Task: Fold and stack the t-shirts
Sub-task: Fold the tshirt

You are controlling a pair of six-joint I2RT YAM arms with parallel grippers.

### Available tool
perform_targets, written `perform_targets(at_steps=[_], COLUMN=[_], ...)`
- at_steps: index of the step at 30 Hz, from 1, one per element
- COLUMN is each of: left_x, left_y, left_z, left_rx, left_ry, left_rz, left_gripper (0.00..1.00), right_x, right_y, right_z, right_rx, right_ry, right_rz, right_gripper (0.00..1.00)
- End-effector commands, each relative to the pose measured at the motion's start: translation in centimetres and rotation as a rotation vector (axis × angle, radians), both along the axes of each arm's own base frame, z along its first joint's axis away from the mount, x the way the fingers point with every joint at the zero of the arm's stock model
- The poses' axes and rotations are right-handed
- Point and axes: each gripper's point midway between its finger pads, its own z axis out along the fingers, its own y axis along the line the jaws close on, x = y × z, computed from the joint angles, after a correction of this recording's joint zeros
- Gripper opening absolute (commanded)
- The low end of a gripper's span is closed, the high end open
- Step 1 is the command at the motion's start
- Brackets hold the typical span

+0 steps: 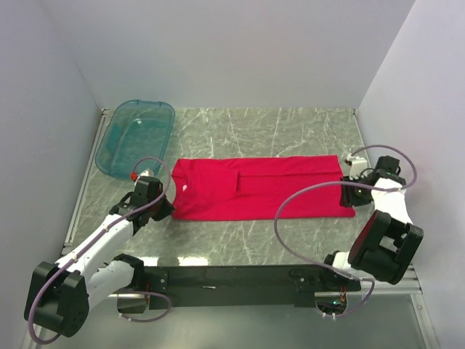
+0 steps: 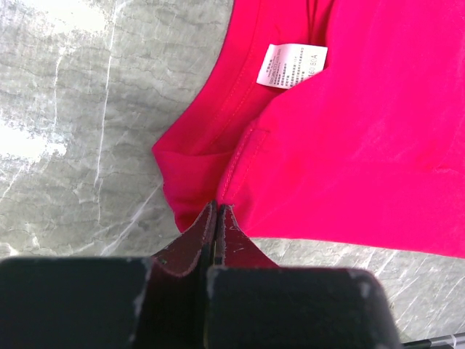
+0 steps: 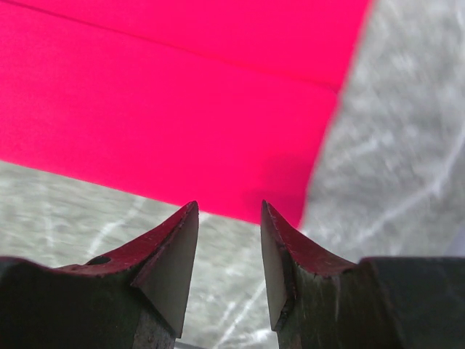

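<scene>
The red t-shirt [image 1: 261, 189] lies folded into a long flat band across the middle of the marble table. In the left wrist view its collar end [image 2: 363, 145] shows a white label [image 2: 293, 65]. My left gripper [image 1: 163, 206] is at the shirt's near-left corner, its jaws pressed together [image 2: 216, 207] on the fabric's edge. My right gripper [image 1: 347, 192] hovers at the shirt's near-right corner. Its jaws stand open [image 3: 229, 207] over bare table, just short of the red hem [image 3: 182, 94], with nothing between them.
A translucent teal plastic tub [image 1: 136, 136] sits at the back left, turned at an angle beside the wall. White walls close in the table [image 1: 290, 123] on three sides. The right arm's grey cable [image 1: 305, 196] arcs over the shirt's near-right part.
</scene>
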Motion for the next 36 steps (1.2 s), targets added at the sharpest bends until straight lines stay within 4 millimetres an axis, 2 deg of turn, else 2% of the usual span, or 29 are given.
perform_targets(at_steps=[1,4,10,15,24,31,36], left_x=[1.0,0.9,1.0,1.0,1.1,1.1,1.1], left_y=[-0.5,-0.6,-0.6,-0.5,-0.5,-0.5,-0.4], left_z=[1.3,1.4,1.5,1.5,1.6,1.7,1.6], left_rx=[-0.013,-0.019,-0.016,-0.014,-0.005,-0.01,-0.004], left_ry=[-0.057,-0.06,-0.059,-0.06,-0.064,-0.069,-0.064], left_rz=[-0.019,-0.021,-0.029,-0.027,-0.029,-0.03,-0.028], left_gripper=[0.0,0.0,0.01,0.0,0.0,0.0,0.0], right_x=[-0.4,-0.6,-0.1,-0.6,-0.5,-1.5,-2.4], right_y=[-2.2,-3.0,-3.4,-4.2,-5.6,-4.3,-3.5], right_z=[-1.0,-2.3,-3.4,-4.6,-3.4,-5.4,-6.1], right_rx=[-0.02,0.021,0.044,0.027,-0.012,0.062,0.09], right_ry=[0.019,0.055,0.075,0.1,0.068,0.136,0.167], right_rz=[-0.035,-0.061,-0.072,-0.087,-0.099,-0.076,-0.046], right_gripper=[0.47,0.49,0.51,0.51,0.51,0.48,0.38])
